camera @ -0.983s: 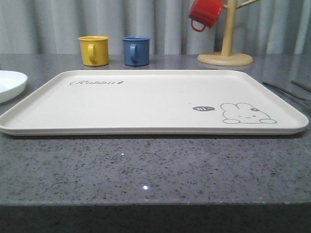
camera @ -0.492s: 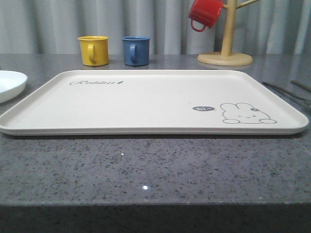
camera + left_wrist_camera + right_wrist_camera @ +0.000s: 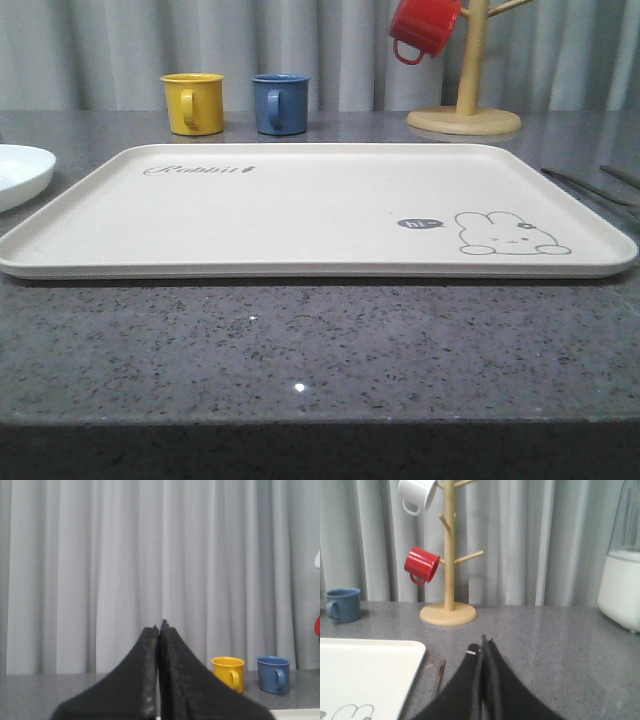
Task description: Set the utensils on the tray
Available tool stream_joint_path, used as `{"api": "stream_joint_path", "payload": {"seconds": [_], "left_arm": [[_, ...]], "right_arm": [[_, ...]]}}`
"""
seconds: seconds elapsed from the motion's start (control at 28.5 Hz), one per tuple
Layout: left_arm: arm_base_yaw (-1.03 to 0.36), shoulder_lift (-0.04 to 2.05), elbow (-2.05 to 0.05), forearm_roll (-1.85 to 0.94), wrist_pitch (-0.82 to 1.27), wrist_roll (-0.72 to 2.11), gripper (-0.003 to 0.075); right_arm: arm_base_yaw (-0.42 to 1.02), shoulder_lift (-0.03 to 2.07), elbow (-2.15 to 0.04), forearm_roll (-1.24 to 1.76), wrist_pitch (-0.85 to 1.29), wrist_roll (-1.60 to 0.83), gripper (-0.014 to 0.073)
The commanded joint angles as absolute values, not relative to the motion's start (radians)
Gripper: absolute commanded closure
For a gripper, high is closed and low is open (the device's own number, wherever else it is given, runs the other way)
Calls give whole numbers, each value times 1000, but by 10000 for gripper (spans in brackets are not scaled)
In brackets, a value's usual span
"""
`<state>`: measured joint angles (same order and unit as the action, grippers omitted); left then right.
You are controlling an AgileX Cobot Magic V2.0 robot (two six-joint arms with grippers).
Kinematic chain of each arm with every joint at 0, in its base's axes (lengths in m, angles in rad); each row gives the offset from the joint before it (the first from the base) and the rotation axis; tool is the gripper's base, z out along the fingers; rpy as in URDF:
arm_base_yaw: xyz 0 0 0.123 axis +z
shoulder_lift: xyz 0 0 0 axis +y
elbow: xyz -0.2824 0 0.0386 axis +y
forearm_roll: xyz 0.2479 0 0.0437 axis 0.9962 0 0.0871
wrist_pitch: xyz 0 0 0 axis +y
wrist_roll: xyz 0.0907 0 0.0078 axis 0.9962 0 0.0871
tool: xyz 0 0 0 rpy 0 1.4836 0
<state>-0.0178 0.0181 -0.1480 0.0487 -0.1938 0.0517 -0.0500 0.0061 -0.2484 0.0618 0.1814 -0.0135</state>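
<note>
Front view: we log one tray [image 3: 300, 215], bare, on the grey counter [image 3: 320, 350]; utensils [image 3: 590, 186] lie on the counter just beside its right rim, count unclear. One white plate [image 3: 20, 175] left; one mug tree [image 3: 465, 110]; yellow mug [image 3: 193, 103], blue mug [image 3: 280, 103], red mug [image 3: 424, 27] behind. Left gripper [image 3: 159, 630] and right gripper [image 3: 483, 642] both pressed together, empty.

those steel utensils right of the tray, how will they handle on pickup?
The utensils look thin and lie flat on the stone counter, so probably little edge to grip. Shiny steel, likely slippery and stiff. The tray rim is low, an easy clearance.
</note>
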Motion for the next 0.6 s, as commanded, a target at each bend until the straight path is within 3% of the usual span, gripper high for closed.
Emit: {"api": "stream_joint_path", "payload": {"seconds": [0.0,0.25,0.42,0.49,0.56], "left_arm": [[-16,127,-295,138,-129,45,738],[-16,407,-513,138,154,45,738],[-16,504,-535,136,104,45,738],[-16,504,-535,126,91,45,709],[-16,504,-535,103,86,45,598]], "right_arm": [[-54,109,-400,63,239,-22,662],[-54,343,-543,63,291,-22,662],[-54,392,-544,63,265,-22,658],[-54,392,-544,63,265,-22,604],[-54,392,-544,63,264,-22,476]]}}
